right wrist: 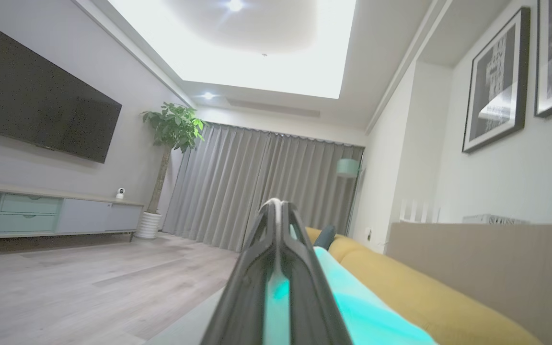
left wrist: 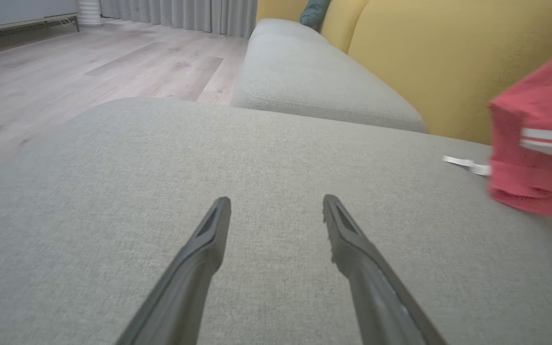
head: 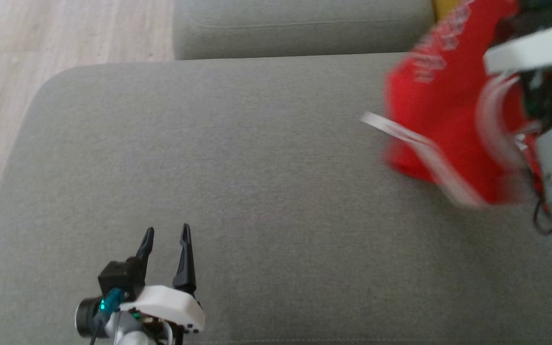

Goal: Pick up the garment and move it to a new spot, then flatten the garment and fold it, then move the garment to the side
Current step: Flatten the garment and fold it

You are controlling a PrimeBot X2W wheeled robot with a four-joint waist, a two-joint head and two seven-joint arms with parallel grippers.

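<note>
- Head view: the red garment (head: 443, 110) is at the far right corner of the grey seat cushion (head: 257, 191). It is bunched and motion-blurred, right against the pale right arm. A white strip (head: 400, 132) trails from it toward the middle of the cushion.
- The garment looks lifted rather than lying flat. In the left wrist view its lower edge (left wrist: 534, 143) seems to hang just above the cushion, with the yellow sofa back (left wrist: 448, 62) behind it.
- Key relation: from the left gripper (head: 166, 229), at the near left edge of the cushion, the garment lies well apart, ahead and to the right. The right arm is much the nearer. Bunched as it is, the garment's long axis cannot be told.
- Left fingers: spread wide, holding nothing and touching nothing, poised over bare cushion (left wrist: 276, 200).
- Right gripper (right wrist: 276, 206): its fingers are clenched tight, with a thin pale sliver pinched between the tips. By my reading that is an edge of the garment, which hangs below them. The wrist points out across the room.
- Judged step: carrying the garment to a new spot. The broad bare middle of the cushion is open for laying it down.
</note>
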